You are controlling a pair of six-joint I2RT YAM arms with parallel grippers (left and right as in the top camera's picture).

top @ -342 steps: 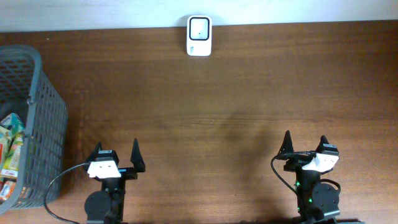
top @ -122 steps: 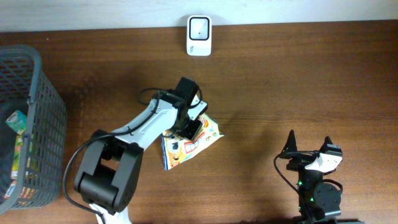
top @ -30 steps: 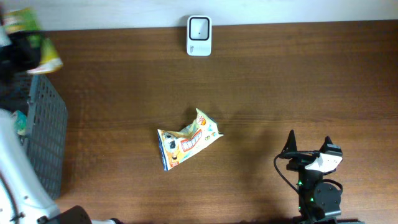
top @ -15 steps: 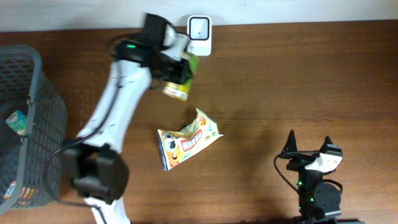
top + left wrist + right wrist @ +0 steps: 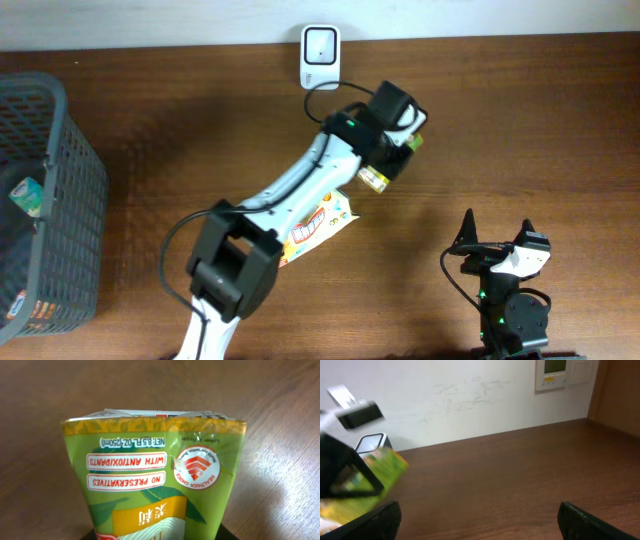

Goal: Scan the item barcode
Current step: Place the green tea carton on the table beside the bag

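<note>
The item is a green tea carton [image 5: 413, 144], held in the air over the table to the right of and nearer than the white scanner [image 5: 320, 58]. My left gripper [image 5: 393, 152] is shut on it. In the left wrist view the carton [image 5: 155, 460] fills the frame, its printed front toward the camera, and my left gripper [image 5: 155, 536] clamps its lower part. No barcode shows in any view. My right gripper [image 5: 494, 234] rests open near the front right edge, nothing between its fingers [image 5: 600, 519]. From the right wrist the carton [image 5: 372, 477] appears blurred at the left, near the scanner [image 5: 370, 442].
A yellow and white snack bag [image 5: 318, 226] lies on the table partly under my left arm. A grey mesh basket [image 5: 62, 200] with more packaged goods [image 5: 30, 195] stands at the left edge. A white wall runs along the table's far edge.
My left arm has swung the carton from above the basket, past the scanner, to a spot right of and nearer than it. The right arm has not moved.
</note>
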